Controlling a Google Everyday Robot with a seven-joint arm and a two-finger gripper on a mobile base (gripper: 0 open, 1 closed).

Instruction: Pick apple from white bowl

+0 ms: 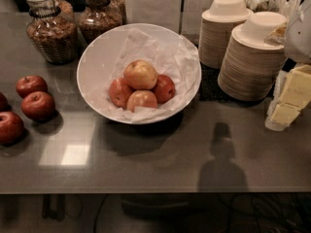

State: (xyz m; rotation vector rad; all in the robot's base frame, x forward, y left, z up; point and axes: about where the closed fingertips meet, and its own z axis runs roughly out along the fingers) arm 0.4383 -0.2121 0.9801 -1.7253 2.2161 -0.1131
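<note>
The white bowl (92, 57), wide and lined with crumpled white paper, sits at the middle back of the grey counter. Several apples are piled in it. The apple (140, 74), the largest, yellow-gold with a pink blush, lies on top of the pile. A smaller pale pink-yellow apple (141, 100) lies in front of it, with redder ones at its left (118, 92) and right (164, 88). My gripper (286, 101), cream-yellow below the white arm housing (299, 33), hangs at the right edge, well to the right of the bowl and holding nothing visible.
Four dark red apples (30, 85) (37, 105) (9, 126) lie on the counter at the left. Two glass jars (51, 28) (99, 13) stand behind the bowl. Two stacks of beige paper bowls (224, 30) (255, 57) stand at the back right, between bowl and gripper. The counter's front edge (146, 192) runs across.
</note>
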